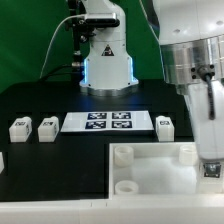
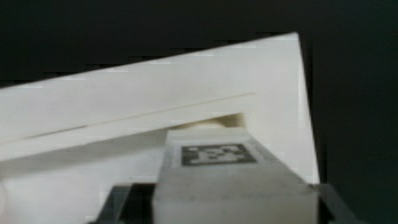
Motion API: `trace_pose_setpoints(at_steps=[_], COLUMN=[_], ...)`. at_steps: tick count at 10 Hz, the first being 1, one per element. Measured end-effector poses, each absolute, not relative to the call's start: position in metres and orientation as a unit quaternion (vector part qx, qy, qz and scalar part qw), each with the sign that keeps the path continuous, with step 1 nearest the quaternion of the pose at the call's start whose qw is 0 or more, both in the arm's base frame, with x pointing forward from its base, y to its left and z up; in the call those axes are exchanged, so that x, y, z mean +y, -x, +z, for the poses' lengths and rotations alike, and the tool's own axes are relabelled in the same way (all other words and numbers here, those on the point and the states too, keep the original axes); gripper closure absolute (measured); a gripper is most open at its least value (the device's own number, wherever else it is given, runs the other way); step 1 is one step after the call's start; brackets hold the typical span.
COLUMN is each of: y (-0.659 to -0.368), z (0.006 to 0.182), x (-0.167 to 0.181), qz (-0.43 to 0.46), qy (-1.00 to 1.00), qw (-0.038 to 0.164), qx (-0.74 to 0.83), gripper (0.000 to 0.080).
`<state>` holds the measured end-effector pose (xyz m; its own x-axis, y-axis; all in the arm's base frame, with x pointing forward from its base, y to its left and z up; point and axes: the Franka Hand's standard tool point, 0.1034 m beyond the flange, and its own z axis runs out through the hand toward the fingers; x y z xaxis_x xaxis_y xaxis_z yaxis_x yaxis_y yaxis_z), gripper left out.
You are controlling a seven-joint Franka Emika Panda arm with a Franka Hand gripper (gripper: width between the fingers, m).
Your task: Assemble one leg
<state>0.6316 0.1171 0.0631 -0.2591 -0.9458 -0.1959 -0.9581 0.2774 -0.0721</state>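
My gripper [image 1: 211, 160] is at the exterior view's right, over the right edge of the large white tray [image 1: 150, 170]. It is shut on one leg [image 1: 211, 169], a small white block with a black-and-white tag. In the wrist view the leg [image 2: 217, 160] sits between my dark fingers [image 2: 128, 202], tag facing the camera, with its far end at a corner of the tray [image 2: 160, 110]. Whether the leg touches the tray cannot be told. Three look-alike legs lie on the black table: two at the left [image 1: 19, 128] [image 1: 47, 127] and one at the right [image 1: 165, 125].
The marker board [image 1: 108, 122] lies flat in the middle of the table between the loose legs. The tray has round corner sockets [image 1: 122, 153] [image 1: 127, 188]. The arm's base [image 1: 108, 60] stands at the back of the table.
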Motion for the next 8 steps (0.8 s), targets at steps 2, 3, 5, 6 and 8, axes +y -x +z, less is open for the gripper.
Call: trace_pose_setpoints(at_steps=[2, 3, 5, 6, 8], y=[-0.6314, -0.6312, -0.6305, -0.6304, -0.6300], z=[0.0632, 0.0632, 0.0622, 0.0621, 0.0654], x=[0.1168, 0.1156, 0.1160, 0.1161, 0.1178], qz=[0.038, 0.036, 0.036, 0.036, 0.030], qy=[0.569, 0.558, 0.561, 0.562, 0.566], qw=[0.103, 0.100, 0.099, 0.099, 0.105], qx=[0.815, 0.823, 0.821, 0.821, 0.817], gripper=[0.0506, 0.0506, 0.0455, 0.0272, 0.0158])
